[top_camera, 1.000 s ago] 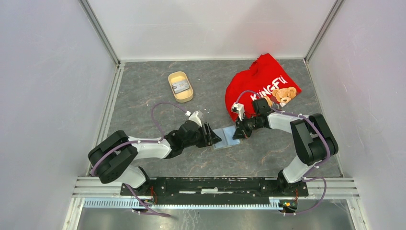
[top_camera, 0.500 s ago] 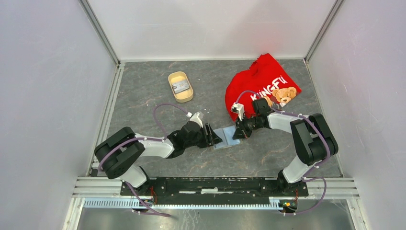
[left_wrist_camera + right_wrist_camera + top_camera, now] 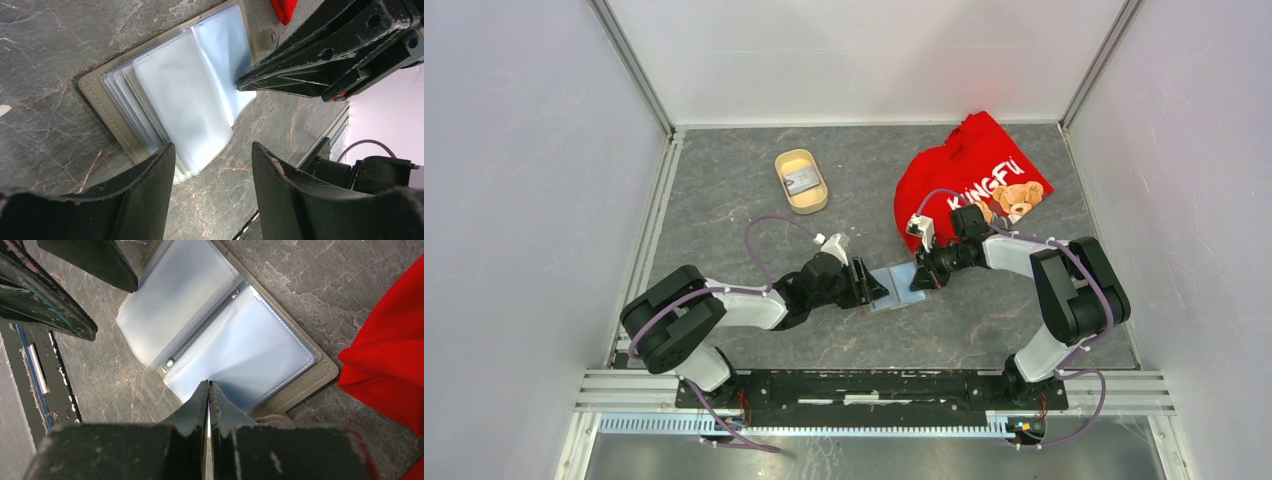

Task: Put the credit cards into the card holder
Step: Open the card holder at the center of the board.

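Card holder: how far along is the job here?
Done: the card holder lies open, clear sleeves showing. In hand: the right gripper, shut, rests its tips on the right-hand sleeves; the left gripper stands open over the left stack, holding nothing. Left: the sleeves look empty and the credit cards appear to lie in the beige tray, so all loading remains.

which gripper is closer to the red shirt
Right. The right gripper, shut, rests on the card holder right beside the red shirt; the left gripper, open, sits across the holder, farther from the shirt.
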Motion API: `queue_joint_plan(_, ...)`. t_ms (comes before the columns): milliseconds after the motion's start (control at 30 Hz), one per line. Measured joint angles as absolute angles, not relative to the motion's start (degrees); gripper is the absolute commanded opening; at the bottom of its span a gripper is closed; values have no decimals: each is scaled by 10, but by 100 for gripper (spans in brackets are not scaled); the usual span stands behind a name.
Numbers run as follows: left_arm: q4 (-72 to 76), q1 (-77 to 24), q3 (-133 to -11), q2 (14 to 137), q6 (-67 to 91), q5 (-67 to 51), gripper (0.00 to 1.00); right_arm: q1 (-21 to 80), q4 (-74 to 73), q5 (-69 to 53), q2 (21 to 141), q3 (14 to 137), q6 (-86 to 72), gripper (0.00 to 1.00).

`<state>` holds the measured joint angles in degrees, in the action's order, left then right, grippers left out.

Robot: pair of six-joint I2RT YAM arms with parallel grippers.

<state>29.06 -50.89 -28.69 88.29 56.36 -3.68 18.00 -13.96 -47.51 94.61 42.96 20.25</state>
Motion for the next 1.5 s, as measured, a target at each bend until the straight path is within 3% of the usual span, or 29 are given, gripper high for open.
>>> queue_joint_plan(1500, 309, -509, -323, 926, 564, -57, 64, 184, -143, -477, 948, 432, 204, 8)
